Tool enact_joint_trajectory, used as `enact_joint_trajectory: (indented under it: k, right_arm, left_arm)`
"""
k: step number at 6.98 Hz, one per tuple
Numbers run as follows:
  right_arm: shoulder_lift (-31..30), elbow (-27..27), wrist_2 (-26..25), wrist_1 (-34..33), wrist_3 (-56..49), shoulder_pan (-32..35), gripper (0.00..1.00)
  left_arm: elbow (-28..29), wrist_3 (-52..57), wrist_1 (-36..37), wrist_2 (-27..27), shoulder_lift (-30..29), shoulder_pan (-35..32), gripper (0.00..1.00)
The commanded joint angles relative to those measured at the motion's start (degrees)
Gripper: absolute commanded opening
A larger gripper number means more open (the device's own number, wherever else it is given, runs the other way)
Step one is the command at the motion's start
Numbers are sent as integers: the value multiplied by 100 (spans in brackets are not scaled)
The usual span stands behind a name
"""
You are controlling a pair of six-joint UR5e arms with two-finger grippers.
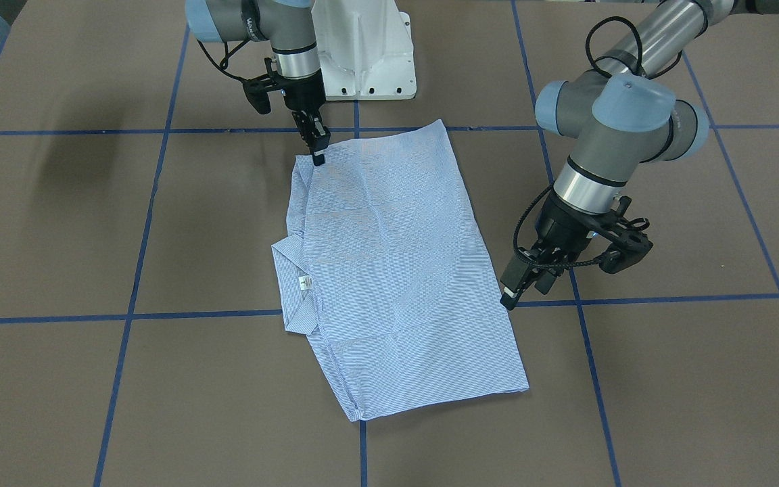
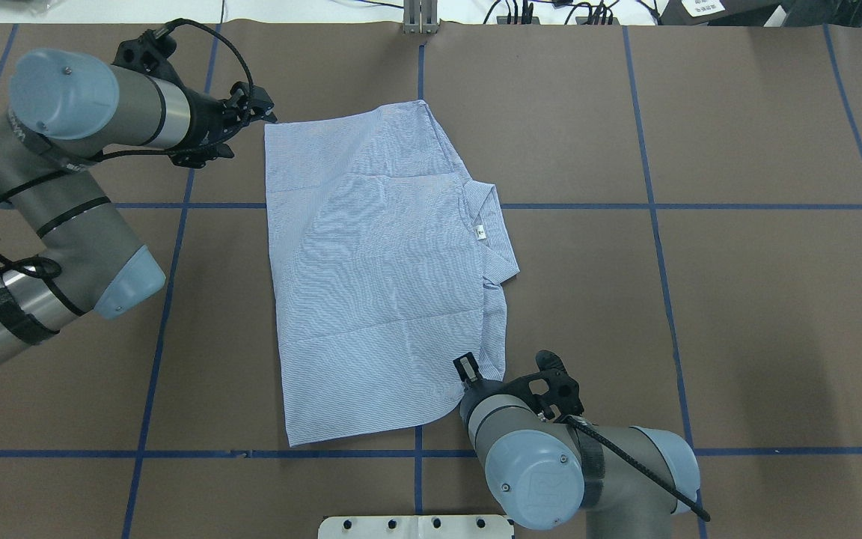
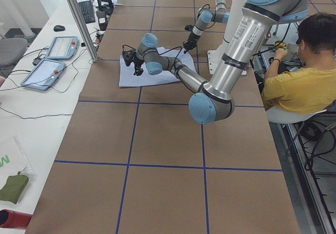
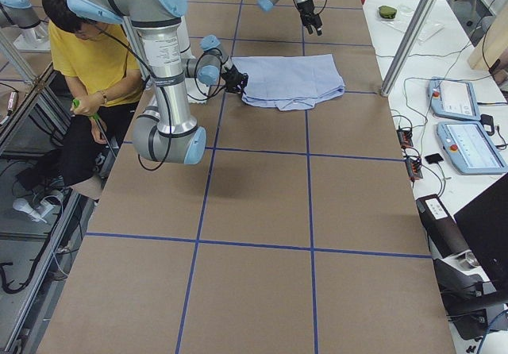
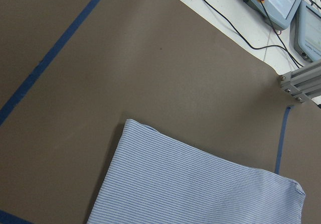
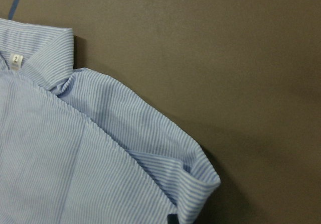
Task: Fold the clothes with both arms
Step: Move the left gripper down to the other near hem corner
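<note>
One striped shirt, two arms on it

The shirt lies flat in the middle of the table, folded into a rough rectangle with its collar and one white label showing. The right gripper looks pinched shut on the shirt's corner nearest the robot. The left gripper hangs just beside the opposite edge with its jaws apart, holding nothing. One person in yellow sits beside the robot.
</note>
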Motion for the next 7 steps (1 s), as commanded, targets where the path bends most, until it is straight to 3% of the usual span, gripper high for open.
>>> enact_joint_trajectory:
  k: [1, 3, 5, 7]
  right_arm:
    - [-77, 264, 4, -46, 92, -38, 0]
    - [-86, 292, -5, -46, 93, -65, 0]
    - [-86, 300, -22, -46, 93, -161, 0]
    - [-147, 309, -40, -46, 128, -275, 0]
  left_arm:
    - [-1034, -919, 2, 55, 744, 546, 91]
    - [-1723, -1869, 2, 273, 1248, 1285, 91]
    - [-2032, -2607, 2, 1098, 1644, 2304, 91]
    - [-2217, -3022, 11, 1443, 2030, 2859, 89]
